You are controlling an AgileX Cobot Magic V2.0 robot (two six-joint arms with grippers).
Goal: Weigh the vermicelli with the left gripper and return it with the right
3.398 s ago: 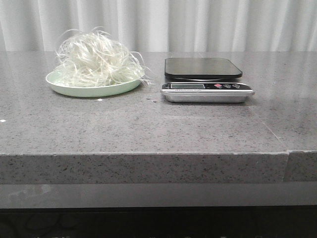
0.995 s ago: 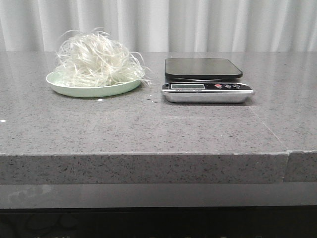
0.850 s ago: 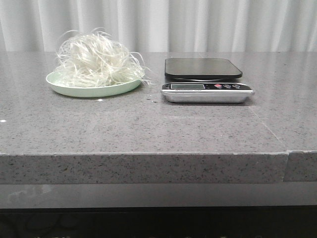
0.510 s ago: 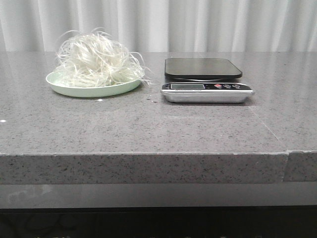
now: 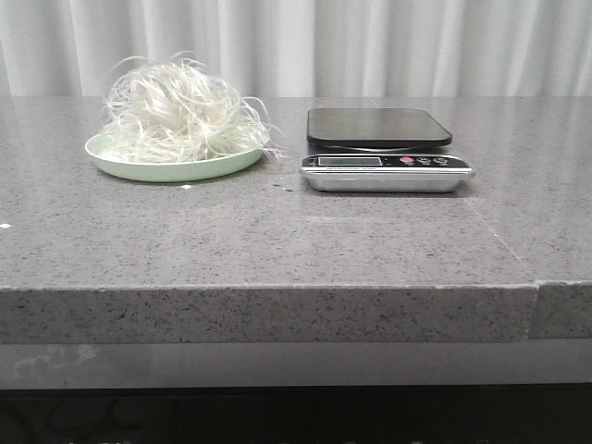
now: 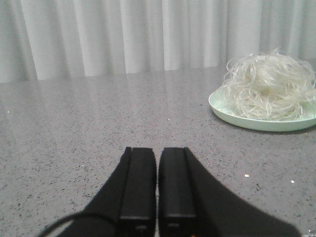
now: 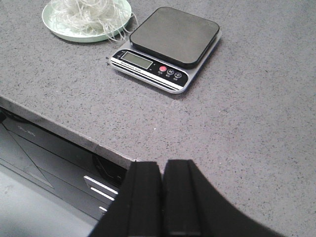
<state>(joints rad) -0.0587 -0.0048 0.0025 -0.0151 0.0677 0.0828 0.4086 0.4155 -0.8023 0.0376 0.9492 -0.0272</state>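
The vermicelli (image 5: 180, 113), a fluffy off-white tangle, lies piled on a pale green plate (image 5: 171, 168) at the back left of the grey stone table. A kitchen scale (image 5: 384, 148) with a bare black platform stands to its right. Neither gripper shows in the front view. In the left wrist view my left gripper (image 6: 157, 150) is shut and empty, low over the table, with the vermicelli (image 6: 269, 84) and plate (image 6: 261, 121) apart from it. In the right wrist view my right gripper (image 7: 162, 165) is shut and empty above the table's front edge, far from the scale (image 7: 168, 47) and vermicelli (image 7: 86, 11).
White curtains hang behind the table. The table's front edge (image 5: 277, 289) has a seam at the right (image 5: 535, 310). A few small white crumbs (image 5: 186, 187) lie in front of the plate. Below the edge, dark equipment (image 7: 54, 158) shows in the right wrist view.
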